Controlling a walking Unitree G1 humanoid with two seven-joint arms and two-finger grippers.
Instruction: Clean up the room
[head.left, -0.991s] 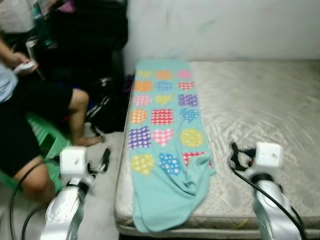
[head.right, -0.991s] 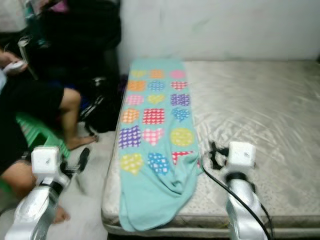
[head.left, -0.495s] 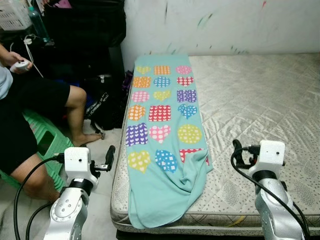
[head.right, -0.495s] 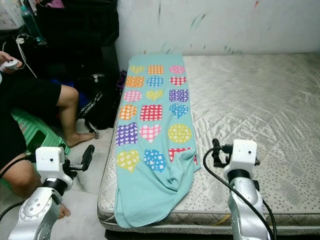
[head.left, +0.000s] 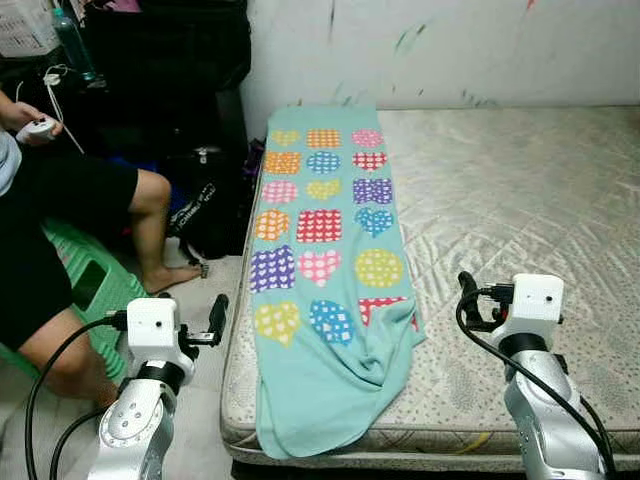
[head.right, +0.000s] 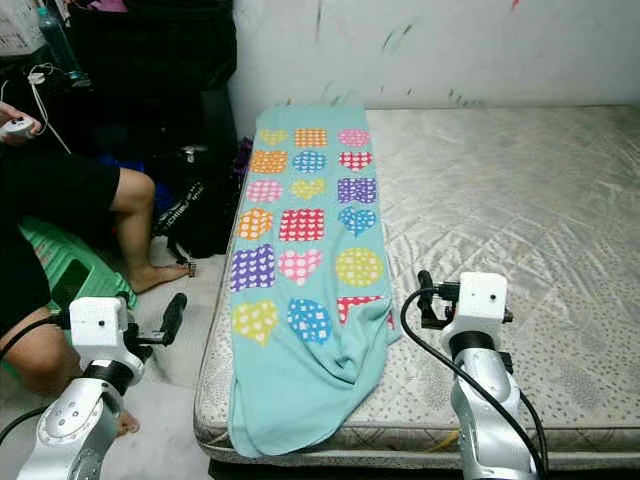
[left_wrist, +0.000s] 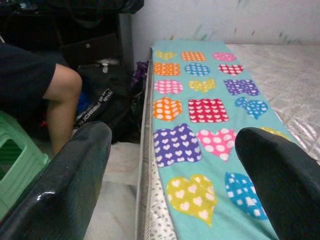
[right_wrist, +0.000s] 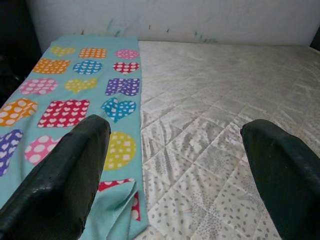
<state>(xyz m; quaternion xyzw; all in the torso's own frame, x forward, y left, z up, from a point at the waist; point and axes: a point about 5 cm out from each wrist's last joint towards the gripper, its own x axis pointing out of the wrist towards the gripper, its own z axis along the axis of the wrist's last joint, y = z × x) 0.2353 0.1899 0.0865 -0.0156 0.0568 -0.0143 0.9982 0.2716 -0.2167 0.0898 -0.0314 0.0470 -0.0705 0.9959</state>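
A teal blanket (head.left: 320, 260) printed with coloured hearts lies lengthwise along the left side of a bare grey mattress (head.left: 520, 190). Its near end hangs bunched over the mattress's front edge. My left gripper (head.left: 216, 312) is held high over the floor, just left of the mattress's edge. It is open, and in the left wrist view (left_wrist: 172, 185) nothing lies between its fingers (left_wrist: 60, 185). My right gripper (head.left: 466, 296) hovers over the mattress, just right of the blanket's near end. It is open and empty too, as the right wrist view (right_wrist: 175, 170) shows.
A person (head.left: 60, 220) sits on a green stool (head.left: 90, 285) at the left, holding a small white controller (head.left: 40, 127). A black bag (head.left: 210, 215) lies on the floor between the person and the mattress. A white wall (head.left: 450, 50) runs behind the mattress.
The camera has steadied after a blurred shift of the whole picture. Both arms hold nearly the same pose, and the blanket has not moved.
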